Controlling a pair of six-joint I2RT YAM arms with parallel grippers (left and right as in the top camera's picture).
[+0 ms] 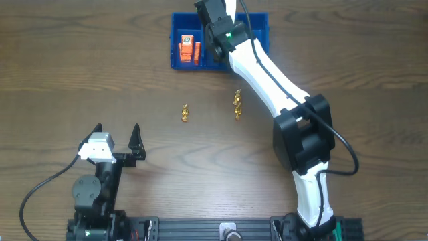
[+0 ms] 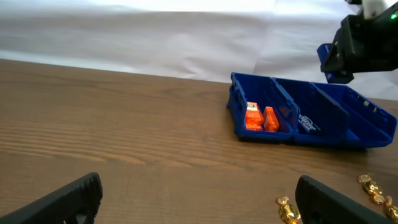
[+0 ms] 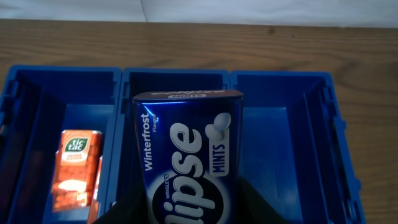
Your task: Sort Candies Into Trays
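Blue tray with three compartments, at the far side of the table in the top view; orange boxes lie in its left compartment. My right pincer hangs over the tray. Gold candies lie loose on the wood nearer my bases, one set apart from the rest. My left pincer sits near its base, spread wide and empty.

Left wrist view: my right pincer holds a mint pack above the tray, clear of its rim. The orange boxes stand in an end compartment.

Right wrist view: my fingers are clamped on the mint pack's two sides. The pack is over the middle compartment.
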